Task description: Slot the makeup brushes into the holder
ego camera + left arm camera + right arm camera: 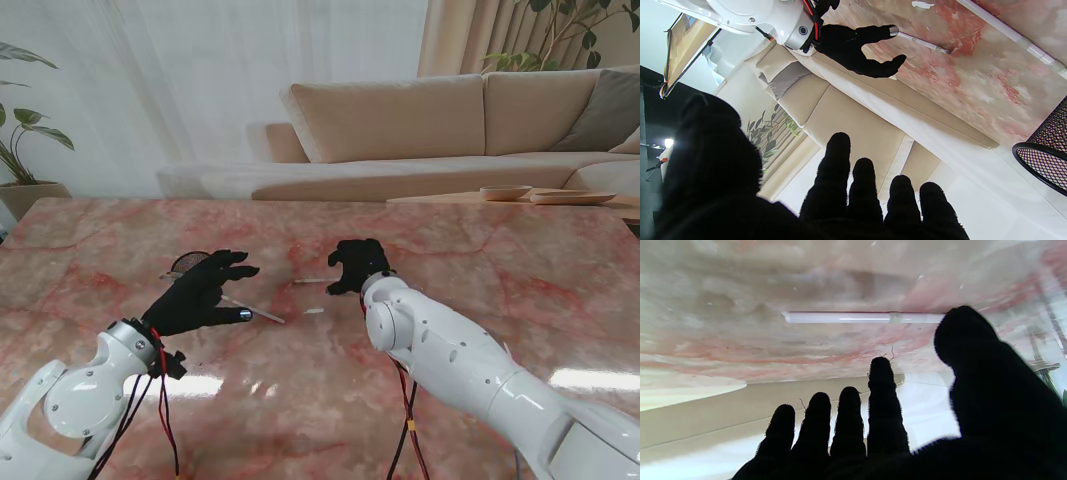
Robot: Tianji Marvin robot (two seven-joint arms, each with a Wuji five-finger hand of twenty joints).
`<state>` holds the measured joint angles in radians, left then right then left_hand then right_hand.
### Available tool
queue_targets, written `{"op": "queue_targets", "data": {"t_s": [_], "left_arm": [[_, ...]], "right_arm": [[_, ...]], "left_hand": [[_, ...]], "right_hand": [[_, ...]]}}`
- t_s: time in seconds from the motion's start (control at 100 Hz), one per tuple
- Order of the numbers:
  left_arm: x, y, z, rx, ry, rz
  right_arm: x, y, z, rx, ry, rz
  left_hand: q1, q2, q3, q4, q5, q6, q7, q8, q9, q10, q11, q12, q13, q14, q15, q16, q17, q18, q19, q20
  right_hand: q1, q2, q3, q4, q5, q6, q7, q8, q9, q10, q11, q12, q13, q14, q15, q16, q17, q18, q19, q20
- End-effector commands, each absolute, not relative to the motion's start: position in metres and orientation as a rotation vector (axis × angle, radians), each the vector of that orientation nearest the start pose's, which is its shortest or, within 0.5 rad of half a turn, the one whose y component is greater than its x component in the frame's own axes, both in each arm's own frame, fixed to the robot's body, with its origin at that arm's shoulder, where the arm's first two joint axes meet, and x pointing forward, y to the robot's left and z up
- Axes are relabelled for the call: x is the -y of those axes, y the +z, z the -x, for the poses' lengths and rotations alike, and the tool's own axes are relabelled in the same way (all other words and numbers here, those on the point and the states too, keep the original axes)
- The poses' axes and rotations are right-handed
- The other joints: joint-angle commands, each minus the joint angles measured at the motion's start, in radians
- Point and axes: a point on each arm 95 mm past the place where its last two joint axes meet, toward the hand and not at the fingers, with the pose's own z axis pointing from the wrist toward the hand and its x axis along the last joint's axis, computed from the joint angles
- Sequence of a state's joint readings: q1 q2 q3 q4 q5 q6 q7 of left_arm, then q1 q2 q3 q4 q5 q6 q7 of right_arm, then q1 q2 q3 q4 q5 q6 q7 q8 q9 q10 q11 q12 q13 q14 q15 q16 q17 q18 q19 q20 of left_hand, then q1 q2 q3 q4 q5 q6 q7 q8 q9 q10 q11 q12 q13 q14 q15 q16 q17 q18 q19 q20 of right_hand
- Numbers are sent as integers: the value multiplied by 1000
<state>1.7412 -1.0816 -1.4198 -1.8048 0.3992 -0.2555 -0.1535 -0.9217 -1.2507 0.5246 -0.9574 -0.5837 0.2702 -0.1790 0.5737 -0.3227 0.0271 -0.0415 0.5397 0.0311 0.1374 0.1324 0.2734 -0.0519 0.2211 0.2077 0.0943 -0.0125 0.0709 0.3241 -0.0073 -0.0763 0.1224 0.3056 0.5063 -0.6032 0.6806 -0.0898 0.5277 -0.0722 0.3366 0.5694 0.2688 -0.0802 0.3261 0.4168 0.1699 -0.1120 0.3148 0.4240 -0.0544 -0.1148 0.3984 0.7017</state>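
Pickup is in hand: the right hand (358, 265), fingers spread and empty, hovers over the slim white makeup brush (857, 317) lying mid-table, right of the black mesh holder (188, 263); next, pinch it.

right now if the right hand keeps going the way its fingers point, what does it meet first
Probably the white makeup brush lying on the table just beyond the right hand; depth is unclear.

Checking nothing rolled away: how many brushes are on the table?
2. One brush lies by the left hand; the other brush lies at the right hand. Hands may hide more.
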Motion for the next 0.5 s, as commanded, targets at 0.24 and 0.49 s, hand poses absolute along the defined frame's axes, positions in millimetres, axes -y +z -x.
{"op": "queue_targets", "data": {"t_s": [0.24,0.49], "left_arm": [[-19,-279,-360,-1302,-2056,1572],[-20,-282,-359,-1302,-2049,1585]], "right_arm": [[-95,-380,-525,-1572,1285,-1335],[-102,-387,-529,-1602,1292,-1336]], "left_hand": [[9,30,-27,31,-11,-15,24,13,-23,6,-10,-6,6,-52,2,-8,-11,-28,14,-3],[10,31,-26,31,-15,-17,28,16,-23,6,-11,-7,4,-53,1,-8,-14,-30,11,-1]], "right_hand": [[21,-71,251,-34,75,-55,46,84,14,-15,34,15,-5,-7,34,13,-22,7,58,-11],[-3,-55,380,-7,85,-45,44,93,7,-15,40,19,-17,-11,36,13,-24,5,59,-23]]}}
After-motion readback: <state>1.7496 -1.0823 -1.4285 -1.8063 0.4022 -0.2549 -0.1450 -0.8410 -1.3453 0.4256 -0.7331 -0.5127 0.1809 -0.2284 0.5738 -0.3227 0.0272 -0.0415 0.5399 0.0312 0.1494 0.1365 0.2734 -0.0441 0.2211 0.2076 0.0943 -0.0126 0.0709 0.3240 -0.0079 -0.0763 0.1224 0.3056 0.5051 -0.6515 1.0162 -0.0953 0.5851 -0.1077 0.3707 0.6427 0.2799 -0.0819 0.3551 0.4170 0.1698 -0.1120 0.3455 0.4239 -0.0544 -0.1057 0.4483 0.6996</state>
